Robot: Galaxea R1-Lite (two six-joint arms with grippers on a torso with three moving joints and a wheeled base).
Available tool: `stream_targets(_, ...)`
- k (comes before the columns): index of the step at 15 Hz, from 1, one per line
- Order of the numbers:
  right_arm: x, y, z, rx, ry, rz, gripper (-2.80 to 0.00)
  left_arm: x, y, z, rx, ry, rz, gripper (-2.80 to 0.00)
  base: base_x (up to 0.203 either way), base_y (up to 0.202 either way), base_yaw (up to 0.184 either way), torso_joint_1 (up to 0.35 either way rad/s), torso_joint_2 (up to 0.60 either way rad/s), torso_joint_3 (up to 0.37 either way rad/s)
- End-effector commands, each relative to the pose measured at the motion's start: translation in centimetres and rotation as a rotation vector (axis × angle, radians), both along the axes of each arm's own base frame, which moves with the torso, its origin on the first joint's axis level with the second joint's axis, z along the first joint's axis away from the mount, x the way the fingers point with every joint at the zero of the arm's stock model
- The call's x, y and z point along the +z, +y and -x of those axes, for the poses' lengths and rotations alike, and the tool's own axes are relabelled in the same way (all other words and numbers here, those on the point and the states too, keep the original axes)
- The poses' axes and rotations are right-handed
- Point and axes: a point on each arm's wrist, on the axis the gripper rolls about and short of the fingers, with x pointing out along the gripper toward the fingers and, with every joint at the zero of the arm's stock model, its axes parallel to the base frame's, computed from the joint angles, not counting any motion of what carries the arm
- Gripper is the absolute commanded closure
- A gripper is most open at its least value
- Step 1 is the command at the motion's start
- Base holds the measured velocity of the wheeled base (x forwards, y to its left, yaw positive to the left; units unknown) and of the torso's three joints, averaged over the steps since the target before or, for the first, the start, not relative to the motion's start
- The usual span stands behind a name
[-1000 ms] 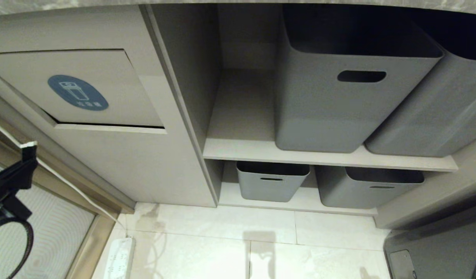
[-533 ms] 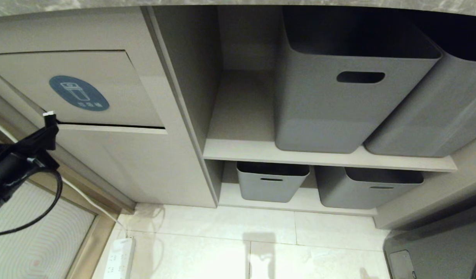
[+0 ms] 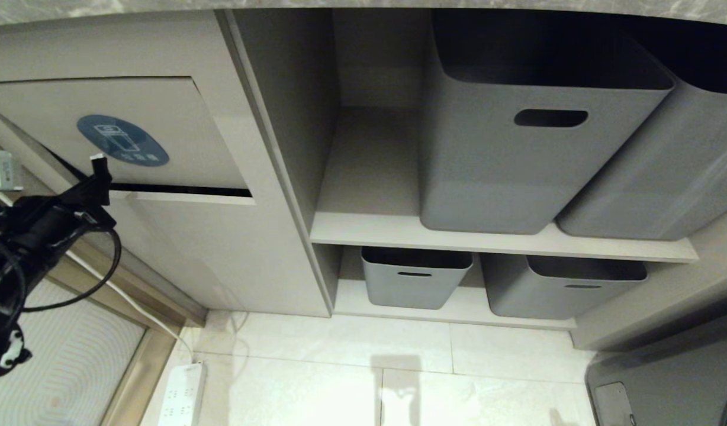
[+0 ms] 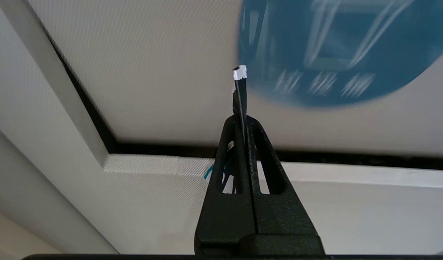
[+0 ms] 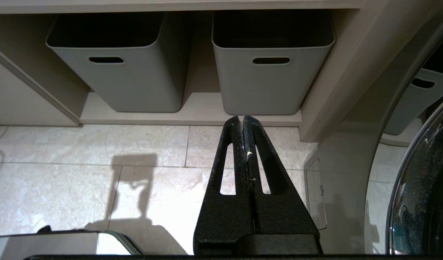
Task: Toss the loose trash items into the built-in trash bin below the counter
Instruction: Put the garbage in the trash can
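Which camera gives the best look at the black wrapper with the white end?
The left wrist view: the black wrapper stands close-up, pinched in the left tool. The head view shows it tiny; the right wrist view misses it.

The left gripper (image 3: 93, 180) presses a slim black wrapper (image 3: 99, 167), apparently touching, against the bin flap (image 3: 162, 130).

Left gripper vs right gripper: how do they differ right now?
The left gripper pinches a slim black wrapper with a white end; the right gripper holds nothing. The left gripper is up at the bin flap, beside its blue sticker; the right gripper hangs over the floor before grey tubs. Both are shut.
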Motion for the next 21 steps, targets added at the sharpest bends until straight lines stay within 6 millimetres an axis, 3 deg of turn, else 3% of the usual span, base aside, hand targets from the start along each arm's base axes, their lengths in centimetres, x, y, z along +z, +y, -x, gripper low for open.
stream_targets(1,0.0,0.0,0.0,0.001,0.002,0.0,0.0,-1.1,0.5,-1.7,-0.007,0.017,0.005,0.0,0.0,0.0,0.0,0.0,0.0,0.0)
stream_targets(6,0.0,0.0,0.0,0.001,0.002,0.0,0.0,-0.1,1.4,-5.9,-0.039,-0.08,-0.034,0.0,0.0,0.0,0.0,0.0,0.0,0.0)
stream_targets(13,0.0,0.0,0.0,0.001,0.002,0.0,0.0,0.3,1.7,-7.9,-0.045,-0.129,-0.05,0.0,0.0,0.0,0.0,0.0,0.0,0.0)
stream_targets(14,0.0,0.0,0.0,0.001,0.002,0.0,0.0,0.3,1.6,-7.9,-0.047,-0.129,-0.051,-2.8,0.0,0.0,0.0,0.0,0.0,0.0)
stream_targets(21,0.0,0.0,0.0,-0.001,0.002,0.0,0.0,0.5,1.2,-7.9,-0.055,-0.136,-0.052,-2.8,0.0,0.0,0.0,0.0,0.0,0.0)
